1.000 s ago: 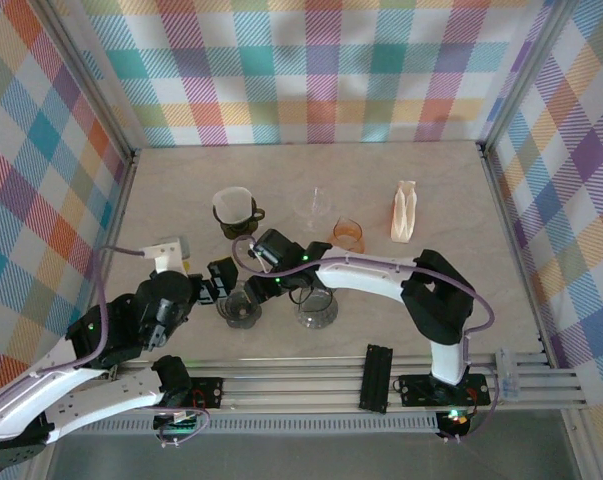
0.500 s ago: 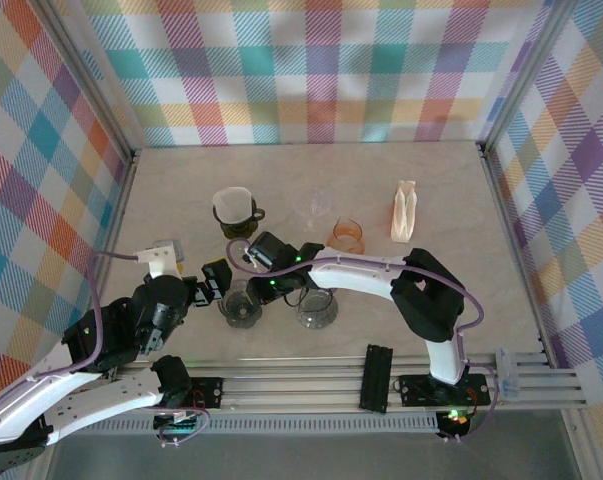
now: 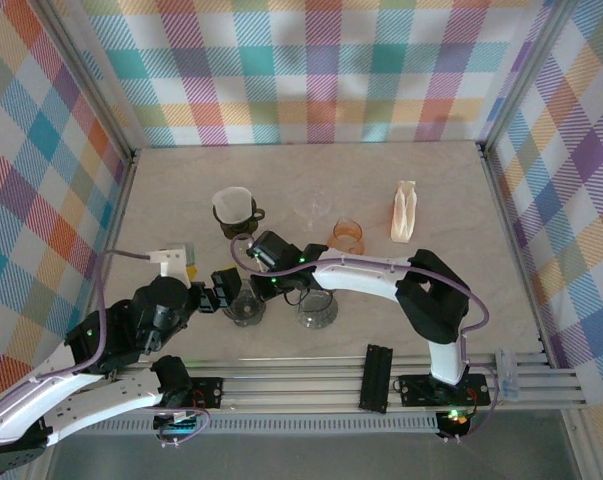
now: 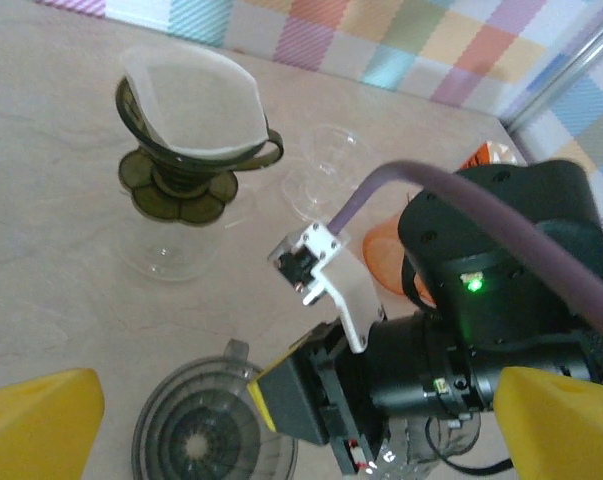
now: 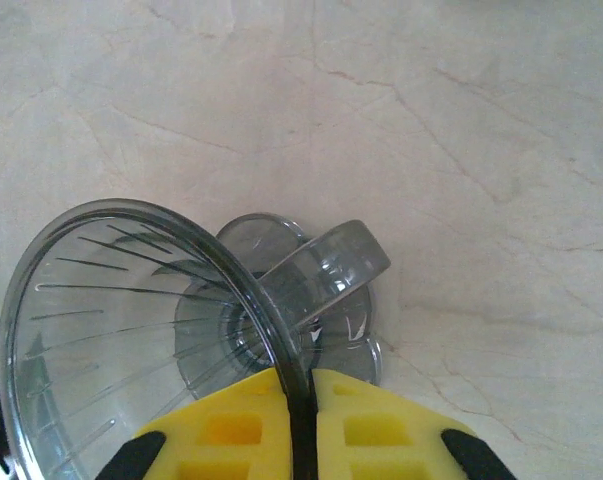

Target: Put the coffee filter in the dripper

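A smoky grey dripper (image 3: 243,312) stands on the table near the front. My right gripper (image 3: 264,287) reaches in from the right and is shut on it. In the right wrist view the yellow fingers (image 5: 231,425) pinch the dripper's (image 5: 131,320) rim at its near side, beside the handle. My left gripper (image 3: 219,290) hovers open just left of it; its yellow fingertips (image 4: 36,420) stand wide apart with the dripper (image 4: 206,435) and the right gripper between them. Pale folded coffee filters (image 3: 406,212) stand at the back right. One white filter (image 4: 196,105) sits in an olive dripper (image 3: 236,212).
A second clear glass dripper (image 3: 316,308) stands right of the grey one, under the right forearm. A clear dripper (image 3: 316,205) and an orange one (image 3: 348,235) sit behind. Patterned walls close in three sides; a rail (image 3: 381,380) runs along the front edge.
The right gripper has shut on the grey dripper's rim. The left gripper has shifted slightly beside the dripper and stays open.
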